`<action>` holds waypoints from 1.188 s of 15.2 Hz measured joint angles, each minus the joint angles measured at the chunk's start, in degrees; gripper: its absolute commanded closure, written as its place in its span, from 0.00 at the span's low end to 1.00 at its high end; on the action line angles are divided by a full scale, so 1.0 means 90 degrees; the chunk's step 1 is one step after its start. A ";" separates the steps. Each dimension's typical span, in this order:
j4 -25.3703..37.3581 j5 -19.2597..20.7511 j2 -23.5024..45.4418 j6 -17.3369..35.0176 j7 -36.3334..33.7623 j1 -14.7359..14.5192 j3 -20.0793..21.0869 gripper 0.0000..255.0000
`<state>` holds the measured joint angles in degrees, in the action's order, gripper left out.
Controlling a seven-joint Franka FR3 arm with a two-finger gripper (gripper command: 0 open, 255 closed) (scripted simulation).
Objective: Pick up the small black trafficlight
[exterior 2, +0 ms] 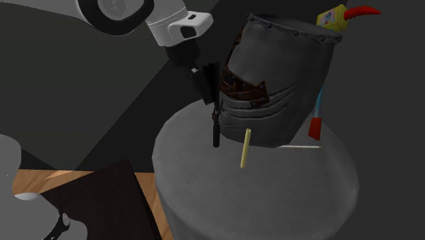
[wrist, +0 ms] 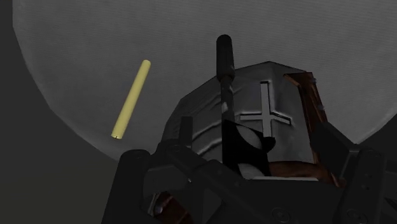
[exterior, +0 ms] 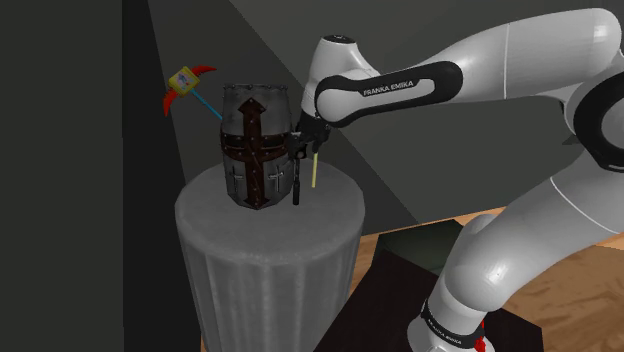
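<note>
fingers [wrist: 137,170] stood released, straddling the small black trafficlight [wrist: 224,60], which stood upright on the round grey pedestal [exterior: 330,215] just beside the knight's helmet [exterior: 255,150]. closing squarely on it, clear of helmet and yellow stick [wrist: 130,102], seemed wisest.

One helmet [exterior: 255,150], one yellow stick [exterior 2: 245,148], one black trafficlight [exterior 2: 216,129], one pickaxe [exterior: 185,85]
</note>
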<state>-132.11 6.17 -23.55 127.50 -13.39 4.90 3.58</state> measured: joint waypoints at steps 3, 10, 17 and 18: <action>-0.0040 0.0005 0.0017 0.0062 0.0008 0.0006 -0.0011 1.00; -0.0047 0.0008 0.0015 0.0076 0.0006 0.0008 -0.0012 1.00; 0.0351 -0.0026 -0.0021 -0.0365 0.0042 -0.0008 -0.0004 1.00; 0.0448 -0.0032 -0.0026 -0.0466 0.0055 -0.0009 -0.0006 1.00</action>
<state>-128.08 5.88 -23.78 123.31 -12.90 4.82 3.53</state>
